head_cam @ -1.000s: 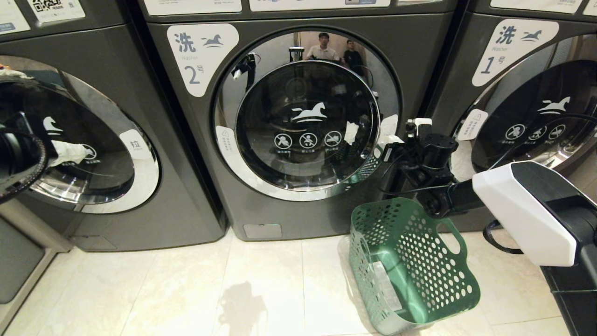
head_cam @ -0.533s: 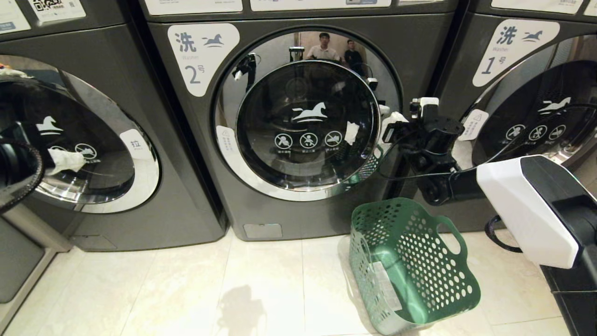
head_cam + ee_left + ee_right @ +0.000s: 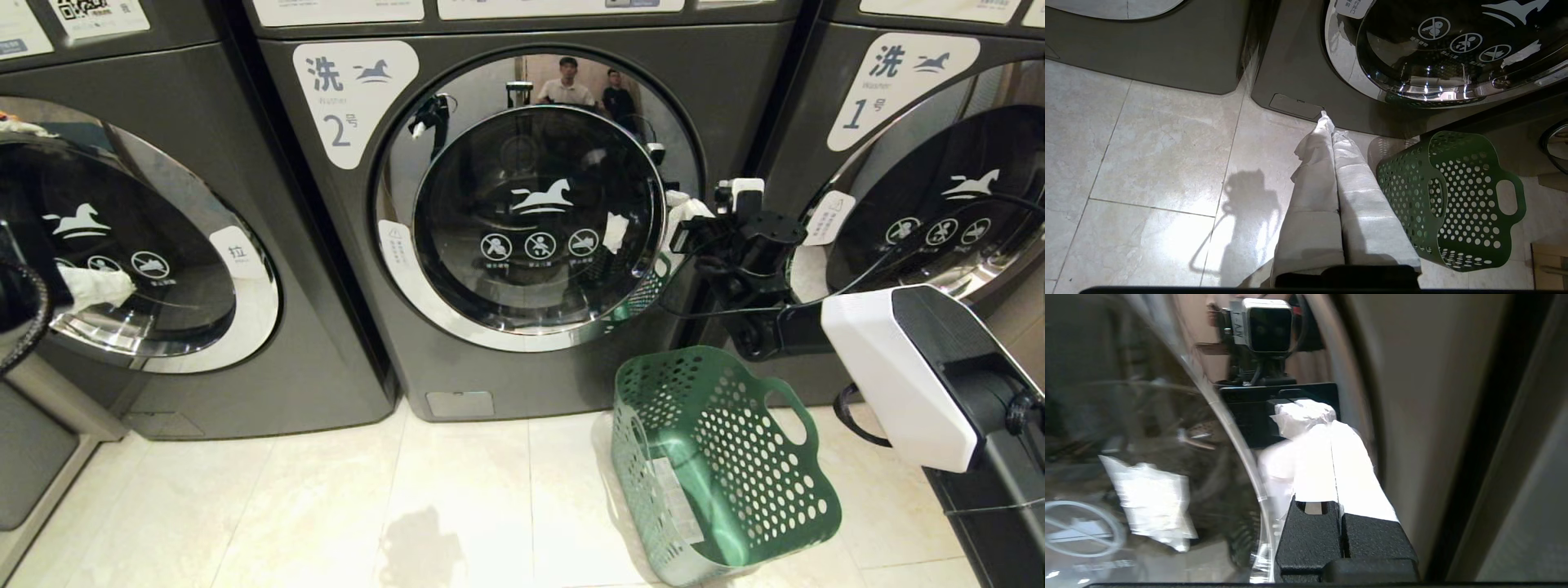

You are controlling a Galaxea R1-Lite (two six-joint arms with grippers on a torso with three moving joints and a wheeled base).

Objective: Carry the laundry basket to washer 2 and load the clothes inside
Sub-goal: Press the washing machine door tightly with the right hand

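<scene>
the laundry basket (image 3: pixel 722 465) sits on the pale floor (image 3: pixel 326 506) right in front of me, standing upright, just beside the bottom right corner of washer 2 (image 3: pixel 522 212). i can see its holes, one loop handle and the white sticker on its base. i see no clothes in it and none on the floor, so i cannot tell where they are.

a bit further in, the right gripper (image 3: pixel 686 214) is up at the right edge of the round door, by the chrome ring. its white-wrapped fingers (image 3: pixel 1331 457) are pressed tight together and hold nothing. the door looks shut.

i think the step now is getting that door open. to do it well, the fingertips should slip in behind the edge of the ring, not slide over the shiny glass. then the pull should go out in a gentle curve, the way the door swings. the basket is close under the door, so the arm should mind it.

the left gripper (image 3: pixel 1331 134) hangs off to the left, by the door of the left-hand washer, fingers squeezed together and empty. it is not helping.

at the back, the machine marked 1 (image 3: pixel 922 163) stands to the right.

compared with a second ago, the right gripper has gone up the door's edge and nearer the ring. the basket has not moved.
</scene>
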